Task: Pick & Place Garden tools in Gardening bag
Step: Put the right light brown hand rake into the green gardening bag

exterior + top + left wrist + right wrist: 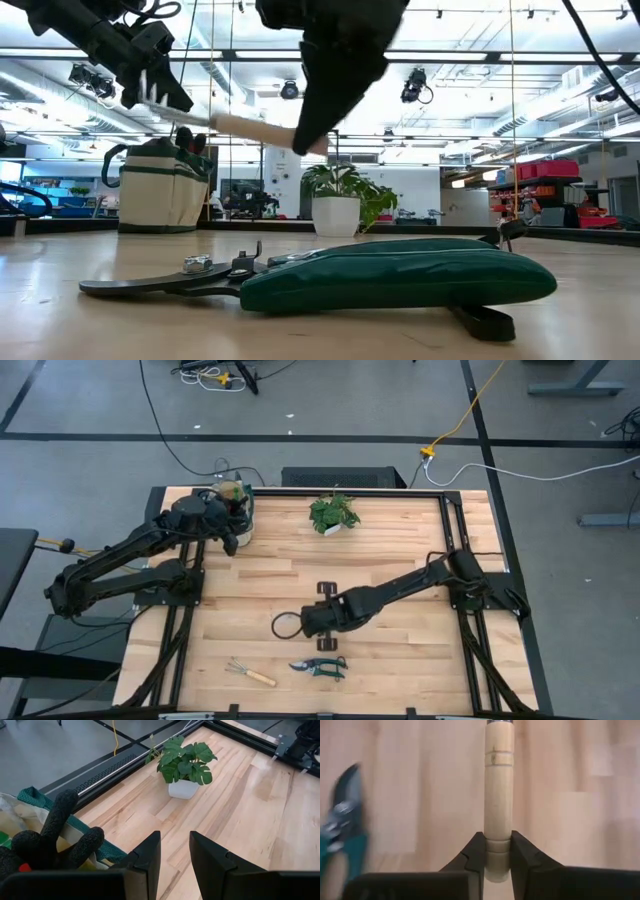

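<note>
- Wooden-handled tool [498,795]: its head is cut off in the right wrist view; its handle end sits pinched between the right gripper [498,851] jaws, above the table's [400,660] middle.
- Pruning shears [320,667] lie near.
- Left gripper [174,854], jaws slightly apart, hovers over the gardening bag [160,190].

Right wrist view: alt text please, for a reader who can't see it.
The right gripper is shut on the wooden handle of a garden hand tool, which points away over the wood table. The teal-handled pruning shears lie at one side.
</note>
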